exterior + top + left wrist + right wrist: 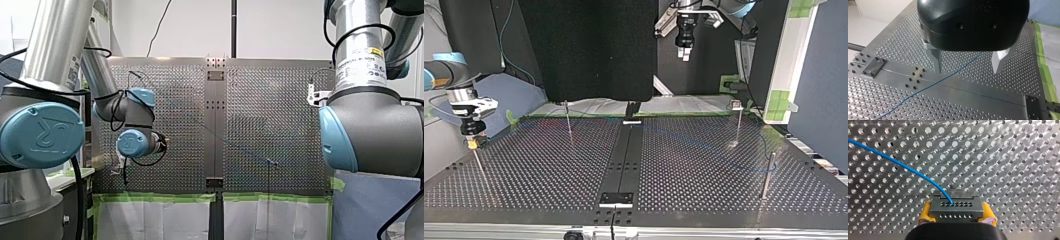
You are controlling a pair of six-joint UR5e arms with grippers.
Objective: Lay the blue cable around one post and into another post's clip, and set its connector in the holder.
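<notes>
In the right wrist view my right gripper (956, 213) is shut with its yellow pads (926, 213) on a grey connector (956, 206). The blue cable (898, 162) leaves the connector's face and curves away over the perforated plate. At the top view's left, my right gripper (473, 142) holds the connector just above a thin post (478, 162). My left gripper (968, 67) hangs open high above the table. Its metal fingers (936, 62) are empty, and the blue cable (948, 76) lies on the plate far below them. In the top view my left gripper (684, 52) is up at the back.
Three more thin posts stand on the plate in the top view: one at the back left (568, 120), one at the back right with a clip on top (737, 122), one at the near right (767, 172). A dark centre strip (624, 160) divides the table. Green tape (160, 197) marks its edge.
</notes>
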